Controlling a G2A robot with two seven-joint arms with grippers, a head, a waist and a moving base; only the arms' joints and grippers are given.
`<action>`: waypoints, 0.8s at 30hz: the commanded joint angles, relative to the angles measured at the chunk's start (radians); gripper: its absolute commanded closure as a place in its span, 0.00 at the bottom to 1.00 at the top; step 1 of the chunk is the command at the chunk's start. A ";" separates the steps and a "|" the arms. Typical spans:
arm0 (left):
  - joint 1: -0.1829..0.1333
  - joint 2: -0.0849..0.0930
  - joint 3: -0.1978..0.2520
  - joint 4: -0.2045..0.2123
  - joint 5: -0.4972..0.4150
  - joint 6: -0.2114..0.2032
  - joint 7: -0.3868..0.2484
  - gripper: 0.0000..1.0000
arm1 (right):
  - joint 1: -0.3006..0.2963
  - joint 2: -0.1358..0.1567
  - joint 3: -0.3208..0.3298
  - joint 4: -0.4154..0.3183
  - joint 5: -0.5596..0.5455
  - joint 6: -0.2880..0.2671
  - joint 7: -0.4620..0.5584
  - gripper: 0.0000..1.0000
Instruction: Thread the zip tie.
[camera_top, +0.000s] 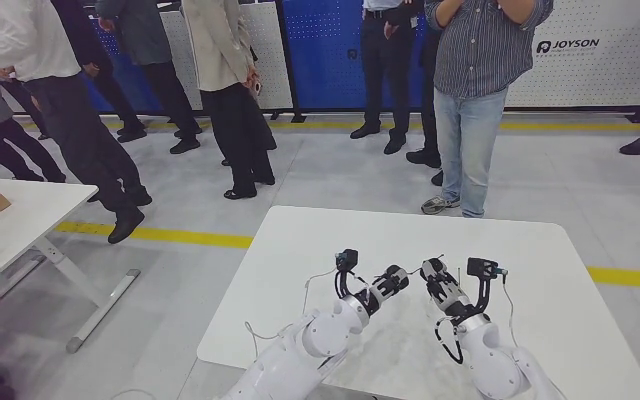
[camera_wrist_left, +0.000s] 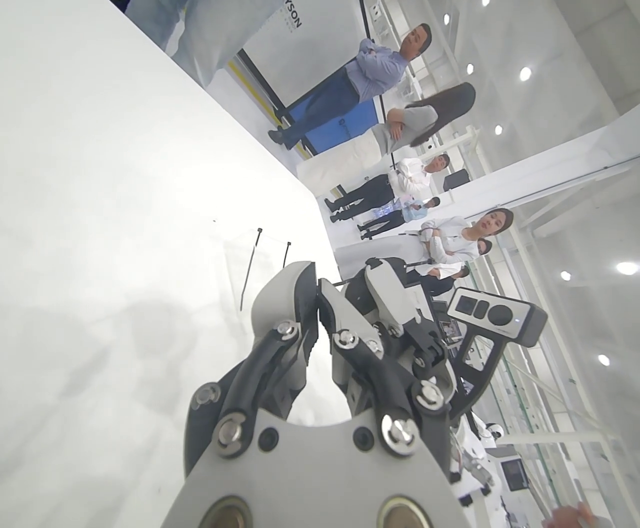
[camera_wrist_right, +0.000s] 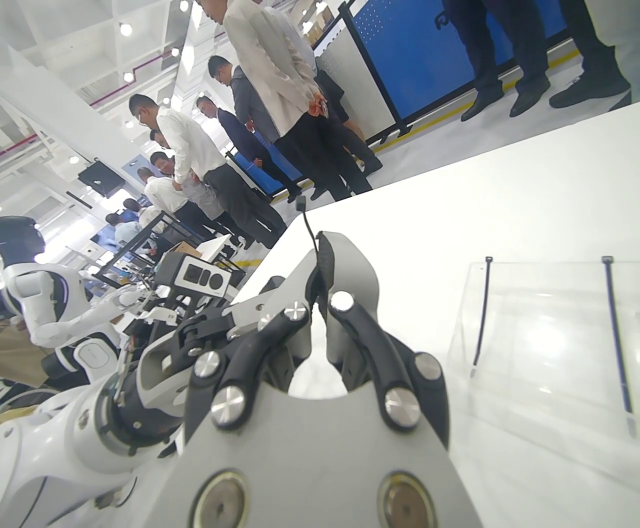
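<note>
My right gripper (camera_wrist_right: 320, 250) is shut on a black zip tie (camera_wrist_right: 309, 225); its square head sticks up past the fingertips. My left gripper (camera_wrist_left: 318, 285) is shut too, and a thin black strand (camera_wrist_left: 334, 283) runs from its tips across to the right gripper (camera_wrist_left: 385, 280) right beside it. In the top view, the left gripper (camera_top: 398, 276) and the right gripper (camera_top: 430, 268) meet tip to tip above the middle of the white table (camera_top: 300, 260).
Two spare black zip ties (camera_wrist_right: 482, 310) (camera_wrist_right: 617, 340) lie side by side on a clear acrylic plate (camera_wrist_right: 545, 320) on the table, also visible as spare ties (camera_wrist_left: 250, 265) past my left gripper. People stand on the floor beyond the far table edge (camera_top: 400, 210).
</note>
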 joint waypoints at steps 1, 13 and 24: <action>0.000 -0.001 0.001 0.000 0.001 -0.004 0.002 1.00 | 0.000 0.000 0.001 0.001 0.006 -0.006 0.007 1.00; 0.012 -0.001 -0.008 -0.018 0.002 -0.038 0.003 1.00 | 0.008 0.001 0.019 0.011 0.061 -0.061 0.056 1.00; 0.024 0.002 -0.021 -0.039 0.007 -0.047 -0.005 1.00 | 0.017 0.003 0.036 0.033 0.108 -0.092 0.095 1.00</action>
